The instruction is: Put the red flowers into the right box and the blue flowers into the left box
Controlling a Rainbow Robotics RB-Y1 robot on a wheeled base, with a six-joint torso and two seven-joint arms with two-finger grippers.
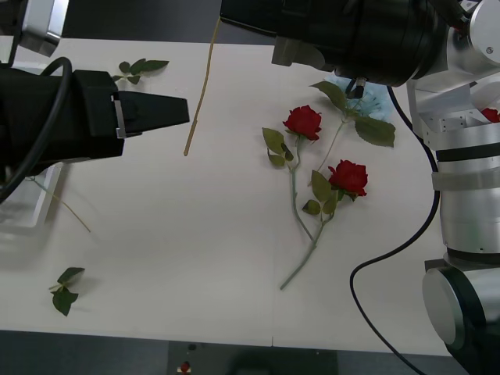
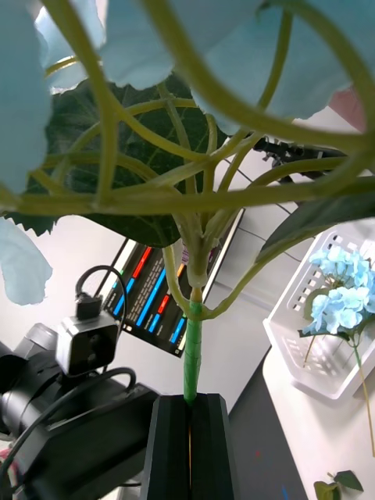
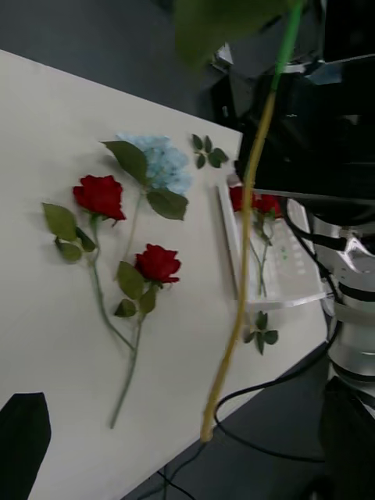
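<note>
The right claw (image 2: 190, 406) is gripping a blue flower (image 2: 192, 344) by its green-wrapped stem, fingers pressed flat together just below where the stem is branching into the head. Pale petals and a broad dark leaf are spreading over the claw. The rest of the stem (image 1: 201, 86) is hanging free above the bench (image 1: 195, 258), its tip clear of the surface.

The flower is looking light. The head is soft and should not be squeezed, so the stem is the place to hold. It is thin and smooth between flat fingers, so it is likely turning easily in the grip, and the long loose end may be swinging as the arm travels.

Past the claw, the left box (image 2: 312, 367) is lying with blue flowers (image 2: 340, 289) already inside, at the bench's left edge.

The left claw (image 1: 176, 109) is hovering open over the left of the bench, holding nothing.

On the bench right of centre, two roses (image 1: 302, 121) (image 1: 348, 176) are lying with stems crossing, and another blue flower (image 1: 375, 98) is showing beside them, partly under the right arm. The right box (image 3: 301, 301) is holding more roses (image 3: 254, 201). The roses' thin stems are offering the best hold at mid-length, away from the blooms.
</note>
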